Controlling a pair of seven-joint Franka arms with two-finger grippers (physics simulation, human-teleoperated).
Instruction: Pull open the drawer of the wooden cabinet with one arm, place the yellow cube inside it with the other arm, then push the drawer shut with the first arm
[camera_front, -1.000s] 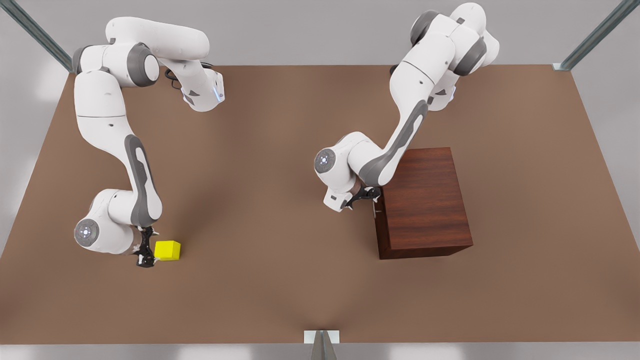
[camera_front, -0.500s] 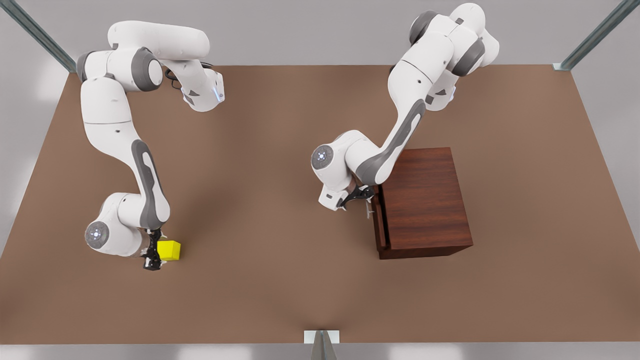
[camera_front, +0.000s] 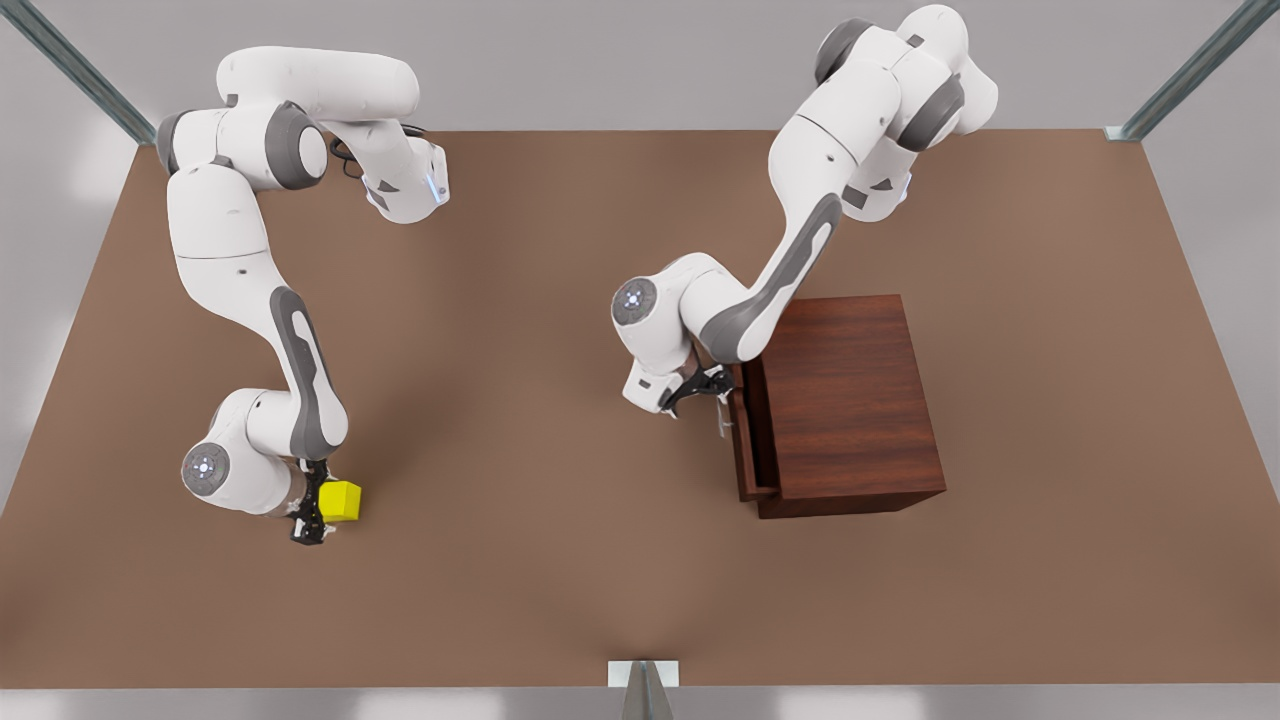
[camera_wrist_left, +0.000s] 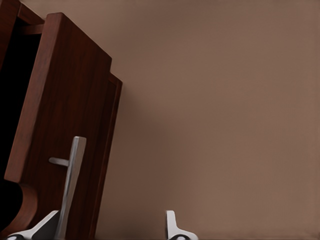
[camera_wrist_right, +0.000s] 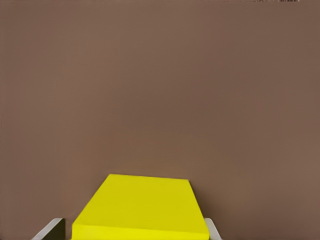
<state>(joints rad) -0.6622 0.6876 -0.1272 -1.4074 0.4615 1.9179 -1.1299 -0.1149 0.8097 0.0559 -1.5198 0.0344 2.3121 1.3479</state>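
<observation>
Left gripper (camera_front: 712, 392) fingers spread, 1 hooked behind drawer (camera_front: 741, 440) handle (camera_wrist_left: 70, 185). Right gripper (camera_front: 316, 512) straddled yellow cube (camera_front: 340, 501), grip state unclear. Cube likely light, rigid; hold opposite flat faces.

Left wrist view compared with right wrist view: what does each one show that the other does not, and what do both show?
The left wrist view alone shows the drawer, partly out of the wooden cabinet, with its silver handle by the left gripper. The right wrist view alone shows the yellow cube between the right gripper fingers. Both show the brown table.
</observation>
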